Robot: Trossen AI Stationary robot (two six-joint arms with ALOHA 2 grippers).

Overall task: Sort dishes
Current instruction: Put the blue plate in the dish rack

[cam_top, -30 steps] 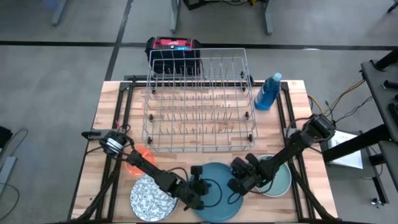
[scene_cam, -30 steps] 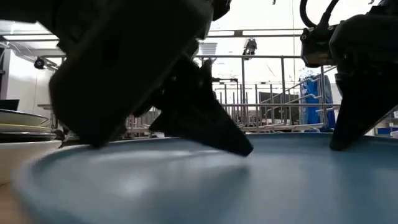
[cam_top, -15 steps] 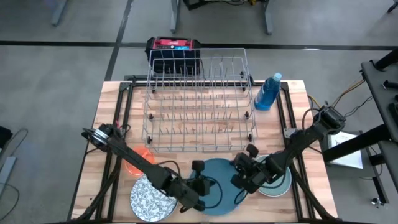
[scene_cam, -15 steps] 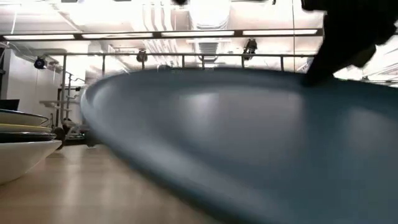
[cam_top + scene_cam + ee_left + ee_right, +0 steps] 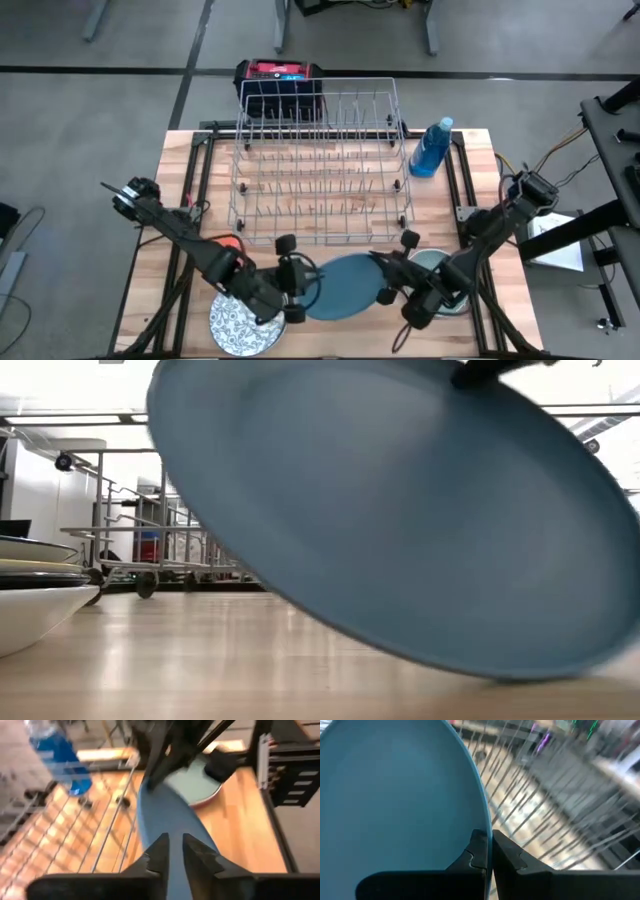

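Note:
The large blue plate (image 5: pixel 345 285) is tipped up over the table's near middle, held by my right gripper alone. My left gripper (image 5: pixel 300 287) is opening at its left rim and my right gripper (image 5: pixel 385 290) is shut on its right rim. In the low view the blue plate (image 5: pixel 400 520) fills the picture, steeply tilted. A black-and-white patterned plate (image 5: pixel 235 325) lies flat at the near left. Beyond it lies a small orange plate (image 5: pixel 225 247). A teal-green plate (image 5: pixel 452 282) lies at the near right, partly under my right arm. My left gripper is opening by the blue plate's rim (image 5: pixel 172 837), not yet holding it, coming from the table's left. The plate stands edge-on in the hold, tilted. My right gripper pinches the opposite rim (image 5: pixel 487 822) between its two fingers (image 5: pixel 479 851), one on each face, coming from the table's right. Whether the plate's low edge (image 5: pixel 520 672) touches the table I cannot tell.
The wire rack (image 5: pixel 320 165) stands just beyond the lifted plate, across the table's middle. A blue bottle (image 5: pixel 430 148) stands at its right end and a red-and-black box (image 5: pixel 280 75) behind it. White bowls (image 5: pixel 30 585) are stacked at the low view's left.
Both grippers have risen with the blue plate. It lay flat on the table and now stands tipped up, steeply tilted. My right gripper has rolled about its own line while rising; my left gripper has drawn a little toward the table's left.

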